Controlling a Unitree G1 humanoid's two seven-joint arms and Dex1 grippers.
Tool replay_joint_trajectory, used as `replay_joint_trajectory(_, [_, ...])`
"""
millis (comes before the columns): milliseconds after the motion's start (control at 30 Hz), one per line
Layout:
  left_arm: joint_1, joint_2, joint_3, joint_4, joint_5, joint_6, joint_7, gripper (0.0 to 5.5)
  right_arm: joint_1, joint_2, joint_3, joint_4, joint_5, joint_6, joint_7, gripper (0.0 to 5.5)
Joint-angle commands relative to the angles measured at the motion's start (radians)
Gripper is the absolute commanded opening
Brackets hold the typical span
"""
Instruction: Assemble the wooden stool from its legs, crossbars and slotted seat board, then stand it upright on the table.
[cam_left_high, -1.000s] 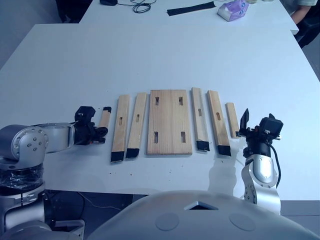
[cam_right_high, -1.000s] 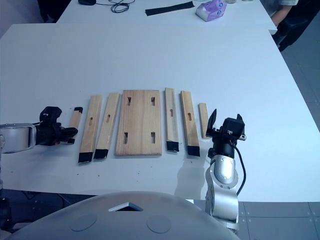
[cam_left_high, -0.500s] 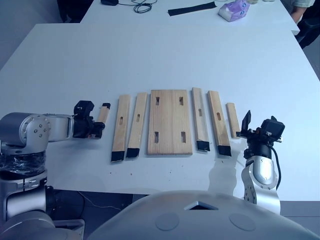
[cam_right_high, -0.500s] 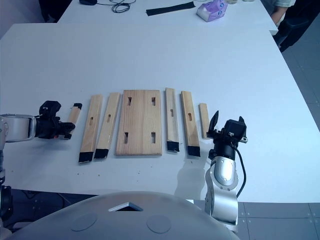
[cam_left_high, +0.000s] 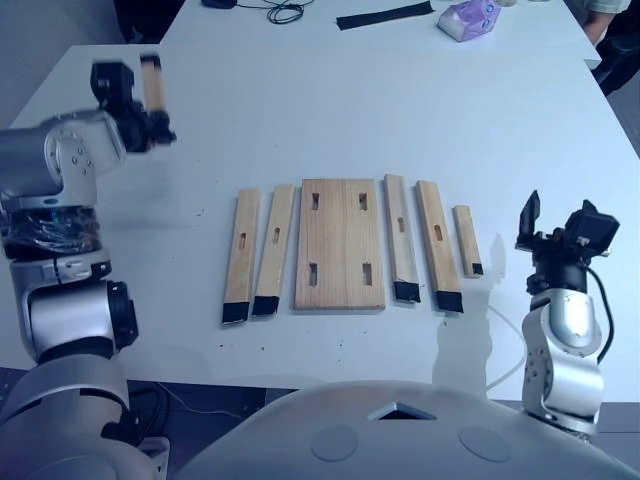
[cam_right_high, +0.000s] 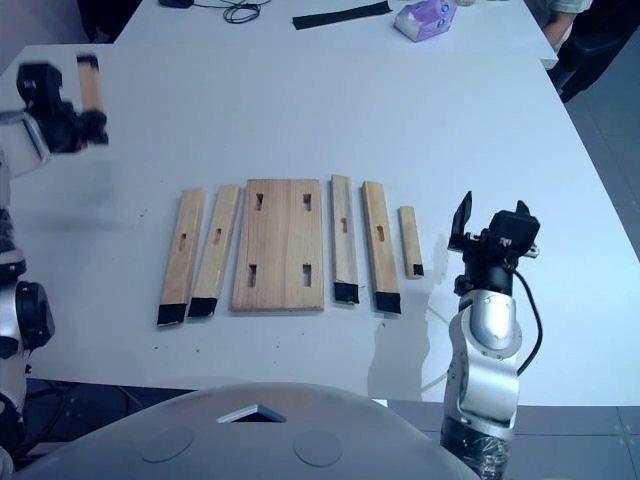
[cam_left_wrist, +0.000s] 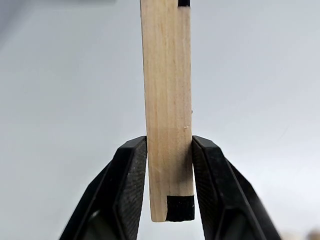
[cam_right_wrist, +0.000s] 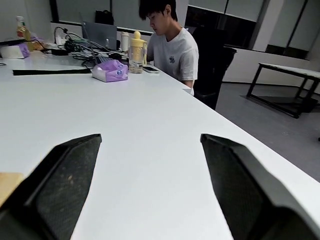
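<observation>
Zero joints made: my left pincer (cam_left_wrist: 169, 146) grips one short pale wooden crossbar (cam_left_wrist: 166, 100) aloft, right pincer (cam_right_wrist: 150, 141) wide, empty.

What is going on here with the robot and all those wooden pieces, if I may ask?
The robot is at the start of building a stool. Its left gripper is shut on a short crossbar, held in the air over the far left part of the table. The right gripper is open and holds nothing, off to the right of the parts. The seat board lies flat with slotted legs on both sides and a second crossbar at the right end. Nothing is joined yet.
</observation>
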Motion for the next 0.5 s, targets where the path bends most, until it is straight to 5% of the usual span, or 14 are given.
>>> replay_joint_trajectory(33, [-0.008, -0.086, -0.032, -0.130, -0.093, -0.113, -0.224, 1.31, -0.118, -0.074, -0.098, -0.025, 0.342, 0.166, 0.149, 3.69])
replay_joint_trajectory(267, [0.188, -0.219, -0.005, -0.277, -0.338, -0.191, -0.572, 1.31, -0.262, -0.379, -0.171, 0.018, 0.919, 0.485, 0.487, 3.69])
replay_joint_trajectory(500, [0.272, -0.302, 0.010, -0.370, -0.551, -0.166, -0.709, 1.31, -0.408, -0.644, -0.115, 0.114, 1.055, 0.606, 0.792, 3.69])
